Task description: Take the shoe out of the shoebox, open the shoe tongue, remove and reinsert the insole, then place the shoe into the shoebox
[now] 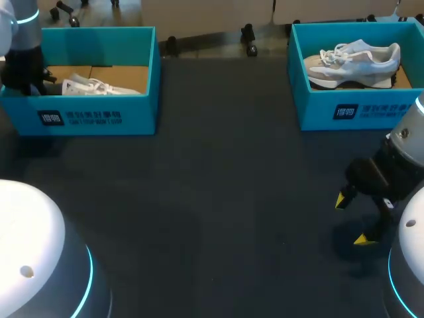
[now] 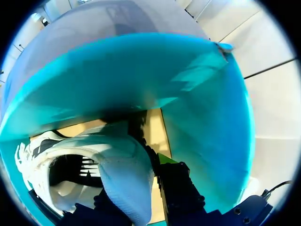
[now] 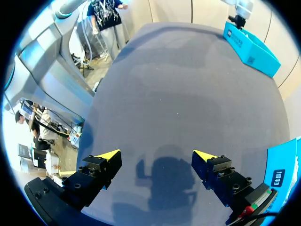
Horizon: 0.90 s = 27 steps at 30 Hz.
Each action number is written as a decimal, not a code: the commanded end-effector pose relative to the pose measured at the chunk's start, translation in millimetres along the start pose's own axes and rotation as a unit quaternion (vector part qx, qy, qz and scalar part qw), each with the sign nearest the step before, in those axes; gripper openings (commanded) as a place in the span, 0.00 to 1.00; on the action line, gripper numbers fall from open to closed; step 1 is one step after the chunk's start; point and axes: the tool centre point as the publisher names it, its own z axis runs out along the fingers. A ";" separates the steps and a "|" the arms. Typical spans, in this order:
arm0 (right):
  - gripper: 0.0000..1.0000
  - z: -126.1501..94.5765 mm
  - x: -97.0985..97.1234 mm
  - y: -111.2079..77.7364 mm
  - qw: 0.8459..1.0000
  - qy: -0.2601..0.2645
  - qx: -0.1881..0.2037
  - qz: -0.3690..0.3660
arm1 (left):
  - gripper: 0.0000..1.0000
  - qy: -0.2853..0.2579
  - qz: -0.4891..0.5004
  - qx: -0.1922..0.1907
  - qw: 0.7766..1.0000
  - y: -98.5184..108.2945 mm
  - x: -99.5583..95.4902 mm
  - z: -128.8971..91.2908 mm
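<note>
A white shoe point(image 1: 99, 86) lies in the teal shoebox point(image 1: 99, 114) at the back left. My left gripper point(image 1: 41, 78) reaches down into that box's left end. In the left wrist view my left gripper point(image 2: 141, 183) is shut on the white shoe point(image 2: 122, 174), with the shoe's wall pinched between its dark fingers point(image 2: 176, 186); the shoe's mouth opens beside them and the teal box wall point(image 2: 202, 108) rises ahead. My right gripper point(image 1: 352, 220) hangs open over bare table at the front right, its yellow tips wide apart point(image 3: 157, 155), holding nothing.
A second teal shoebox point(image 1: 351, 109) at the back right holds a grey and white shoe point(image 1: 354, 63). Dark tabletop point(image 1: 218, 199) stretches between the boxes and the front edge. The far left box point(image 3: 251, 47) shows across the table in the right wrist view.
</note>
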 end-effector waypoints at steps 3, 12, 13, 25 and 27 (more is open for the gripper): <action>1.00 0.9 0.9 -0.2 1.000 -0.001 0.001 0.000 | 0.00 -0.017 0.012 0.001 1.000 1.6 -2.1 2.5; 1.00 0.9 0.9 -0.2 1.000 -0.001 0.001 0.000 | 0.21 -0.034 0.034 -0.010 0.999 -0.8 -2.9 -0.2; 1.00 0.9 0.9 -0.2 1.000 -0.001 0.001 0.000 | 0.30 -0.035 0.035 -0.011 0.999 -1.2 -2.9 -0.3; 1.00 0.9 0.9 -0.2 1.000 -0.001 0.001 0.000 | 0.79 -0.044 0.044 -0.026 0.998 -6.6 -4.8 -20.1; 1.00 0.9 0.9 -0.2 1.000 -0.001 0.001 0.000 | 0.93 -0.047 0.047 -0.032 0.997 -9.9 -4.9 -26.6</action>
